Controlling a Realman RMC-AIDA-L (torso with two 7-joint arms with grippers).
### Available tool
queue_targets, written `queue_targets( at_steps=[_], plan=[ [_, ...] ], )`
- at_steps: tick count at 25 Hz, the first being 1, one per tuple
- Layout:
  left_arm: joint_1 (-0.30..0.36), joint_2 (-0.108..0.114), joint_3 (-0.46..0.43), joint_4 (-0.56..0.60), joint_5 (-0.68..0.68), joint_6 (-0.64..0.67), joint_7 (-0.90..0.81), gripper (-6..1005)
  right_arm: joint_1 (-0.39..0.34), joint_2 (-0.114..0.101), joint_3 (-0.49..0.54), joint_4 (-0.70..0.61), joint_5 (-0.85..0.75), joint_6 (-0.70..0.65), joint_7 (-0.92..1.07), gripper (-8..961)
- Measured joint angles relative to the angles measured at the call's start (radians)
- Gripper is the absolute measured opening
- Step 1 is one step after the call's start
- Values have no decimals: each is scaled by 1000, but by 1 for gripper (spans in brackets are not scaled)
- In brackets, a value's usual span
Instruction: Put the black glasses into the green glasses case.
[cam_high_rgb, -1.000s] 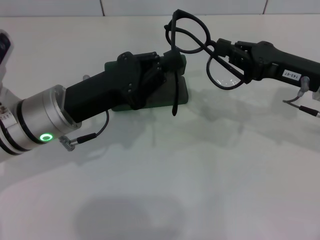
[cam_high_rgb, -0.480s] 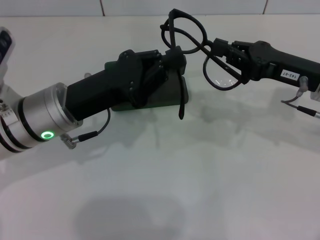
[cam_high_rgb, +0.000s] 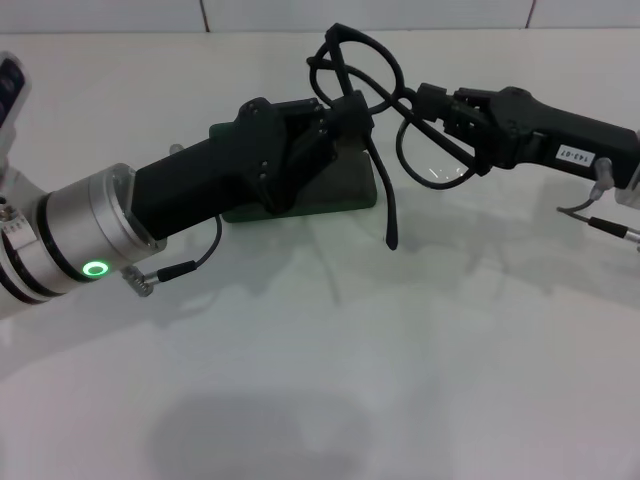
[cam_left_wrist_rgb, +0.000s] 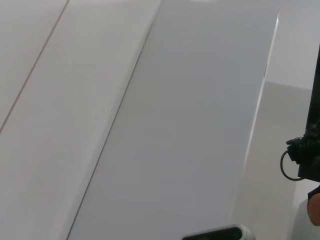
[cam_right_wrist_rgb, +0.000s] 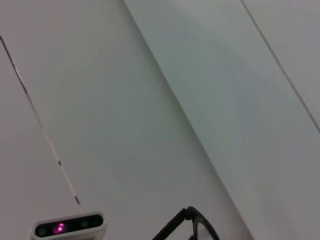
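Right gripper (cam_high_rgb: 432, 103) clamped on black glasses (cam_high_rgb: 372, 85), held high up, to the right of green glasses case (cam_high_rgb: 345, 190). Left gripper (cam_high_rgb: 345, 112) closed on one of their temple arms, over case.

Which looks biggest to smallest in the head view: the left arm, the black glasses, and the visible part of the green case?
1. left arm, though it is nearest the camera.
2. black glasses.
3. green glasses case, mostly hidden behind the left arm.

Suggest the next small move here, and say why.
Probably the left gripper should fold the temple arm inward: the right gripper holds the black glasses aloft by the frame, to the right of the green glasses case, one temple held in the left gripper.
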Motion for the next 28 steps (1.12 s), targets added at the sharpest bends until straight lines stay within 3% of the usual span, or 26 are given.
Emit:
queue_targets(
  at_steps=[28],
  plan=[
    [-25, -2, 0, -23, -2, 0, 4, 47, 7, 1, -51, 2, 18, -57, 22, 70]
  ],
)
